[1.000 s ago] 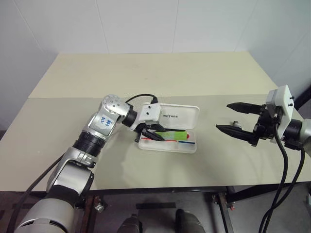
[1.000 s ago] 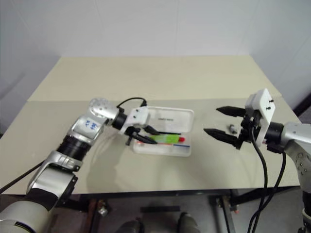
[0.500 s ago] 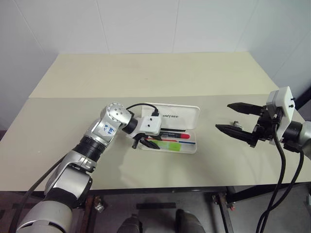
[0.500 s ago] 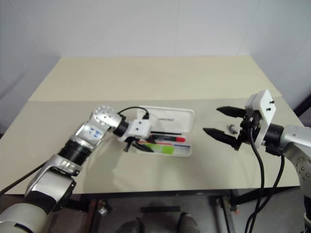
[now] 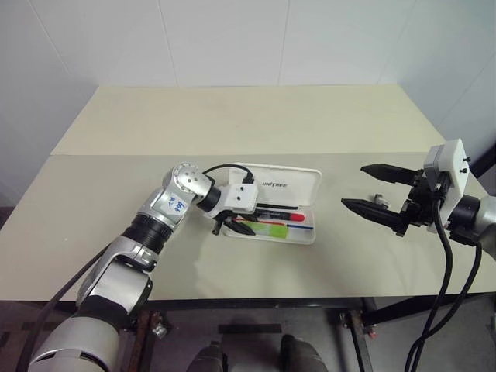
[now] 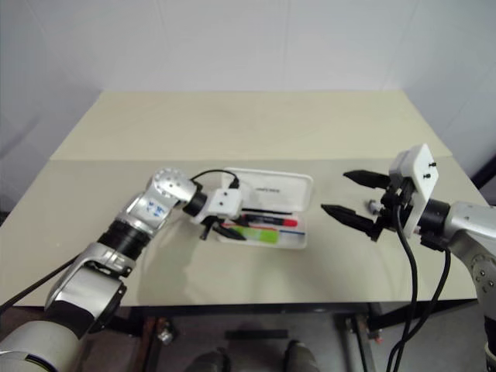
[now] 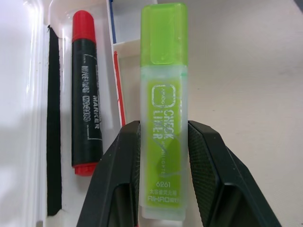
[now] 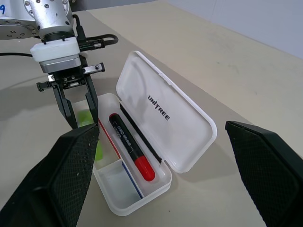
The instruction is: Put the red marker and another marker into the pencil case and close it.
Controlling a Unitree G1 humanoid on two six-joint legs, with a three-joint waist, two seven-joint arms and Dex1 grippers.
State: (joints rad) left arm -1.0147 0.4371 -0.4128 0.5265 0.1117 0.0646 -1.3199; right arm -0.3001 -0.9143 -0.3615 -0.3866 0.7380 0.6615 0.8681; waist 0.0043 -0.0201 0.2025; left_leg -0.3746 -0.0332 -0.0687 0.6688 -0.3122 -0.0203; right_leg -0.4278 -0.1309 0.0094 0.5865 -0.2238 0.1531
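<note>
The white pencil case (image 5: 308, 236) lies open on the table, its lid (image 8: 165, 113) tipped back. The red marker (image 5: 280, 218) lies along the tray's back part, also visible as the red marker (image 7: 85, 118) in the left wrist view. My left gripper (image 5: 232, 226) reaches into the tray's left end, shut on the light-green marker (image 7: 164, 71). That marker (image 5: 271, 230) lies low along the tray's front part, beside the red-and-blue stripe. I cannot tell whether it rests on the bottom. My right gripper (image 5: 353, 186) hovers open and empty to the right of the case.
A small grey cylinder (image 5: 378, 198) lies on the table between the right gripper's fingers and below them. The beige table (image 5: 232, 124) stretches back to a white wall, and its front edge runs close below the case.
My left gripper has sunk with the green marker from just above the tray down into it. The right gripper has kept still.
</note>
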